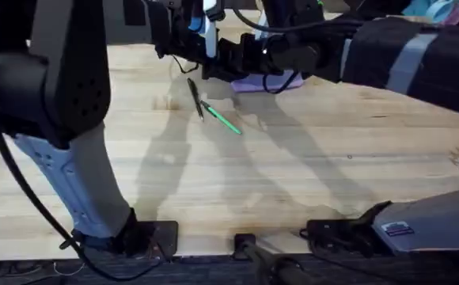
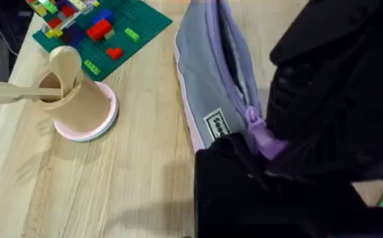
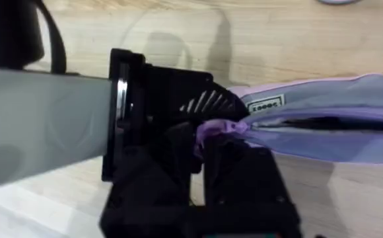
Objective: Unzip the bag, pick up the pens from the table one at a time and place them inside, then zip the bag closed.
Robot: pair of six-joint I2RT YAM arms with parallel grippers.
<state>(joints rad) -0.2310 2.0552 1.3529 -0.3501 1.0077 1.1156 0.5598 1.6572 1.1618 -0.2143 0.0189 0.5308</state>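
Evidently left end effector [image 3: 221,135] pinches the bag's [image 3: 337,125] zipper tab [image 3: 211,129].

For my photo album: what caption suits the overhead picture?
Two robot arms work at a lavender bag while a black pen and green pen wait on the table.

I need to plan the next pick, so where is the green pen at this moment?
In the overhead view, the green pen lies on the table left of centre, just right of the black pen, in front of the bag.
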